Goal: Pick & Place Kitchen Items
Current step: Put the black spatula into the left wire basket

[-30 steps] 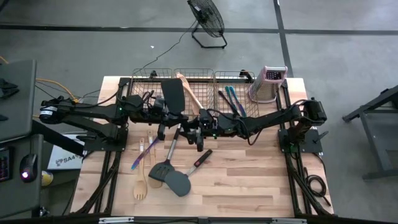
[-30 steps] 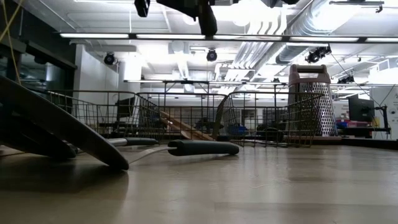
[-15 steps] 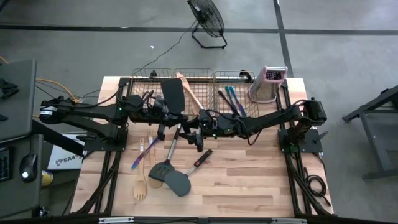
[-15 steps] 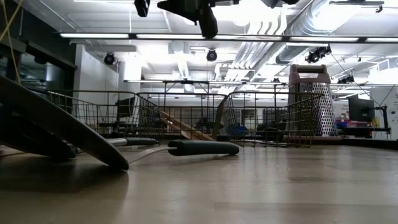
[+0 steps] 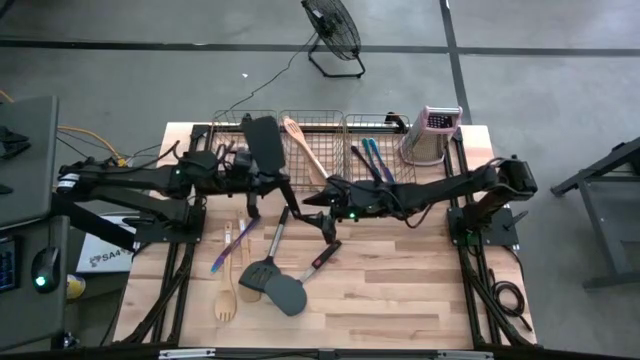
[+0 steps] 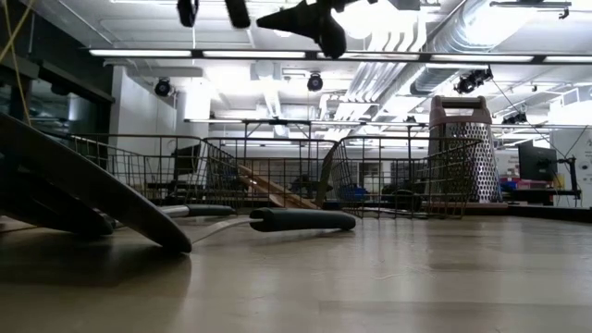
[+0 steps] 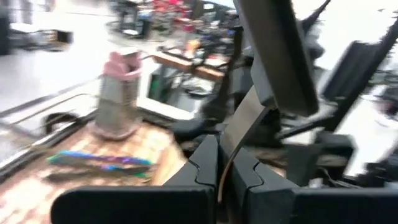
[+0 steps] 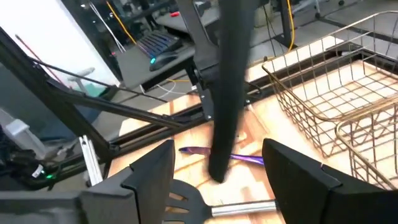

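Observation:
My left gripper [image 5: 266,184] [image 7: 227,169] is shut on a dark grey spatula [image 5: 261,146], held above the table near the left wire basket [image 5: 240,128]. The blade [image 7: 273,50] is up and the black handle [image 8: 227,93] hangs down, its free end [image 5: 252,208] clear of the table. My right gripper [image 5: 316,212] [image 8: 224,186] stands open just right of that handle, its fingers on either side without touching. More kitchen items lie on the wood: two dark spatulas [image 5: 276,284], wooden pieces [image 5: 227,295], a purple piece [image 5: 228,248] and a black-handled tool [image 5: 322,260]. My left gripper pinches the spatula's thin metal shaft [image 7: 239,127] between its two fingers, just below the blade. The fingers come in about level from the table's left side and lie across the shaft. The spatula is lifted clear, tilted, blade up and handle hanging below.
Three wire baskets [image 5: 312,124] line the far edge; the middle one holds a wooden spoon [image 5: 303,146], the right one blue and teal pieces [image 5: 372,158]. A box grater [image 5: 433,135] stands at the far right. The near right of the table [image 5: 420,290] is bare wood.
My left gripper has moved slightly toward the table's far edge, carrying the spatula. Its blade has swung toward the far left, over the left basket's edge. The handle's end now hangs farther from my right gripper, which has tipped up toward level.

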